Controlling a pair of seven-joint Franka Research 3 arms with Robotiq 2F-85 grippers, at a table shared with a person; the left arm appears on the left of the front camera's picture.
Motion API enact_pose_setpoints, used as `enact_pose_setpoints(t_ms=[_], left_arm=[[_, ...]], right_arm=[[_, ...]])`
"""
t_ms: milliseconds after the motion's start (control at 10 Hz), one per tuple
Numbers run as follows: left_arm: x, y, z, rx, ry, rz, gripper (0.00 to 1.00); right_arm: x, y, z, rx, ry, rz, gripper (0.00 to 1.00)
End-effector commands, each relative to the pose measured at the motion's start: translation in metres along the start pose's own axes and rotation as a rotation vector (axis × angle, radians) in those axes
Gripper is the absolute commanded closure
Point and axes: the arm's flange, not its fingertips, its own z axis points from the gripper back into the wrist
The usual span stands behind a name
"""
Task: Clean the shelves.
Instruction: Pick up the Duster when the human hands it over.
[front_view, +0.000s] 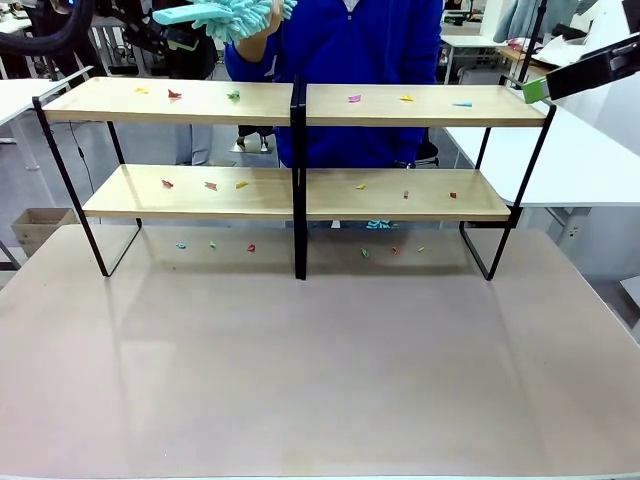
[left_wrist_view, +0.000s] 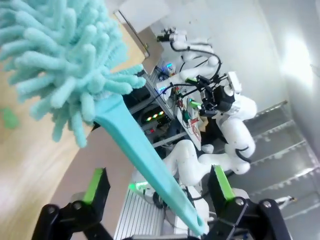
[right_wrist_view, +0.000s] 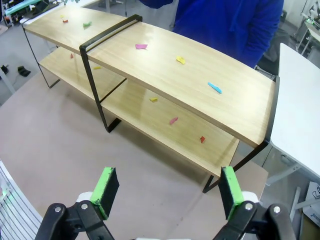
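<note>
1. Step in hand: tool handover, pre-clean. The person (front_view: 370, 70) at top centre of the front view holds the duster (front_view: 225, 14) up at the top edge, left of centre, above the shelves (front_view: 200, 100). My read is that no wiping has begun: scraps (front_view: 354, 98) lie on both boards and on the table (front_view: 320, 380) under the rack.
2. left gripper (left_wrist_view: 159, 187): jaws spread as wide as they go. The duster's handle (left_wrist_view: 150, 165) runs up through the gap and neither pad is seen touching it, so nothing is gripped yet.
3. right gripper (right_wrist_view: 168, 192): jaws wide, empty. It hovers off the rack's end, at upper right of the front view.
4. Shelves pos: rack stands on the table across the upper half of the front view, person behind it. Long axis runs L–R in frame, black centre post (front_view: 298, 180) at mid. In the right wrist view it runs diagonally, upper left to lower right. Boards level.
5. Duster axis: approx horizontal in the front view, handle end to frame left, fluffy head to the right. In the left wrist view the handle rises from bottom centre to the head at upper left.
6. Next (judgement): close the left jaws squarely on the handle near its end before the person lets go. The handle is thin and tapered, so it may twist if pinched off-centre. Then sweep along the top board's long axis.
</note>
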Motion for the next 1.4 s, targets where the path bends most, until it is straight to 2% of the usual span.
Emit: enact_pose_setpoints(t_ms=[0, 400, 500, 600, 700, 900, 1000, 1100, 1200, 1300], left_arm=[[0.012, 0.003, 0.001, -0.016, -0.005, 0.015, 0.00], [0.016, 0.010, -0.006, -0.012, 0.004, 0.035, 0.00], [0.017, 0.010, -0.007, 0.016, -0.004, 0.003, 0.58], [0.018, 0.009, -0.007, 0.016, 0.005, -0.001, 0.57], [0.017, 0.009, -0.007, 0.024, 0.002, -0.010, 1.00], [0.016, 0.008, -0.008, 0.039, -0.009, -0.013, 1.00], [0.016, 0.008, -0.009, 0.038, -0.005, -0.014, 0.85], [0.016, 0.008, -0.009, 0.042, 0.002, -0.017, 0.95], [0.016, 0.008, -0.010, 0.043, 0.006, -0.018, 1.00], [0.016, 0.008, -0.010, 0.045, 0.013, -0.020, 1.00]], right_arm=[[0.000, 0.000, 0.000, 0.004, -0.002, -0.007, 0.00], [0.000, 0.000, 0.000, 0.004, -0.002, -0.007, 0.00], [0.000, 0.000, 0.000, 0.004, -0.002, -0.007, 0.00], [0.000, 0.000, 0.000, 0.004, -0.002, -0.007, 0.00], [0.000, 0.000, 0.000, 0.004, -0.002, -0.007, 0.00], [0.000, 0.000, 0.000, 0.004, -0.002, -0.007, 0.00], [0.000, 0.000, 0.000, 0.004, -0.002, -0.007, 0.00], [0.000, 0.000, 0.000, 0.004, -0.002, -0.007, 0.00], [0.000, 0.000, 0.000, 0.004, -0.002, -0.007, 0.00], [0.000, 0.000, 0.000, 0.004, -0.002, -0.007, 0.00]])
